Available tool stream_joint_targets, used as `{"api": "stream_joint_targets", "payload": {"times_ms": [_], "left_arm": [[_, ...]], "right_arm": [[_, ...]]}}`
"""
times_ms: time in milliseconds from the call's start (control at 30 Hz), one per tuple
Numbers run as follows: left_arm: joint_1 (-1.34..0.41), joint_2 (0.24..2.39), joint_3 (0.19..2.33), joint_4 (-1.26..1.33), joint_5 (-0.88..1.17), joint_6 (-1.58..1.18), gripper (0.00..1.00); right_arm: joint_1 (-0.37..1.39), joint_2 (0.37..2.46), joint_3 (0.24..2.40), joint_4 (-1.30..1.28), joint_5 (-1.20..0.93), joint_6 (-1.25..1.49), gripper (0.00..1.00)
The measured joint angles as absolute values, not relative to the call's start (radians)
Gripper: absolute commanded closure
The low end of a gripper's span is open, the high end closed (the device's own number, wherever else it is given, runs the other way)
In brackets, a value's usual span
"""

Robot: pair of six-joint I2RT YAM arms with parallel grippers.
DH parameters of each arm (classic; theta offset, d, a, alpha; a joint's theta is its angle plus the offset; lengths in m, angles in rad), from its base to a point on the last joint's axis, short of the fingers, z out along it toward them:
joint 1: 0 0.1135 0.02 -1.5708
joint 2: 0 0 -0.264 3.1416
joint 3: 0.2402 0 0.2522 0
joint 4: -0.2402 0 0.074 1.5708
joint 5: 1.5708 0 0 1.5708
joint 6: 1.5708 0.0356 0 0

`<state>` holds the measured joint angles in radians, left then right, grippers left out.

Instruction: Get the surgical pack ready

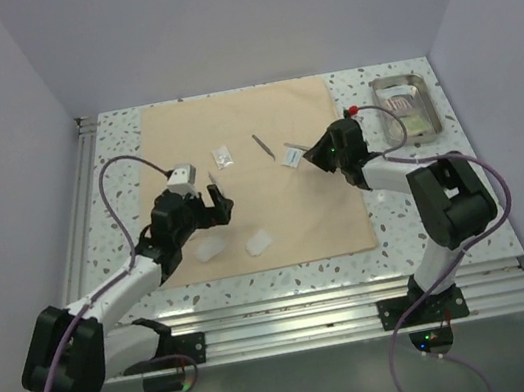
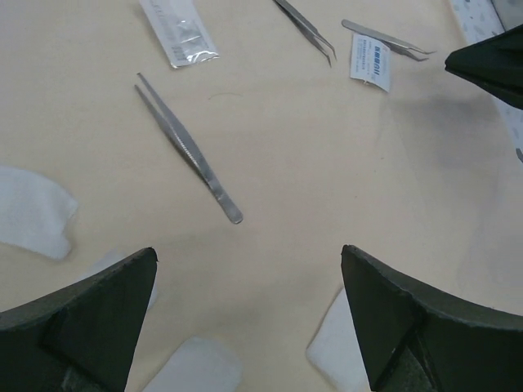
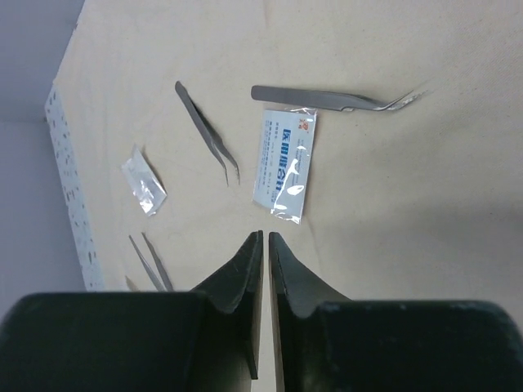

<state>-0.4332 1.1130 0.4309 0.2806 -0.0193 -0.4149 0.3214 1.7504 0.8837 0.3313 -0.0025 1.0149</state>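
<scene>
Right fingers [image 3: 239, 287] together beside sachet [image 3: 284, 163]; left fingers [image 2: 86, 322] wide apart.

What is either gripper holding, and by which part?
Nothing is held. The left gripper is open over the tan cloth; the right gripper is shut, empty, near the printed sachet.

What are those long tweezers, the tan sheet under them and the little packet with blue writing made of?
The tweezers look like bare metal, probably steel: grey, with a dull sheen and ribbed grip. The tan sheet seems cloth or a paper-like wrap: matte, no shine. The packet looks like glossy plastic film, glinting at its edges.
</scene>
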Motion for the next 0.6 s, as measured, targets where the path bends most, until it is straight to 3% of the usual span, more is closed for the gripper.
{"api": "stream_joint_targets", "payload": {"times_ms": [100, 200, 400, 600], "left_arm": [[-0.457, 1.226, 0.557, 0.260, 0.023, -0.410, 0.04], [-0.484, 1.341, 0.712, 0.243, 0.071, -0.408, 0.05], [-0.498, 1.656, 1.061, 0.199, 0.200, -0.411, 0.17], [-0.498, 1.880, 1.248, 0.182, 0.366, -0.472, 0.37]], "right_arm": [[0.319, 1.725, 0.925, 0.255, -0.020, 0.958, 0.73], [0.314, 1.725, 0.937, 0.230, -0.056, 0.917, 0.67], [0.313, 1.745, 0.969, 0.157, -0.099, 0.868, 0.69], [0.313, 1.824, 1.060, 0.128, -0.117, 0.848, 0.68]]}}
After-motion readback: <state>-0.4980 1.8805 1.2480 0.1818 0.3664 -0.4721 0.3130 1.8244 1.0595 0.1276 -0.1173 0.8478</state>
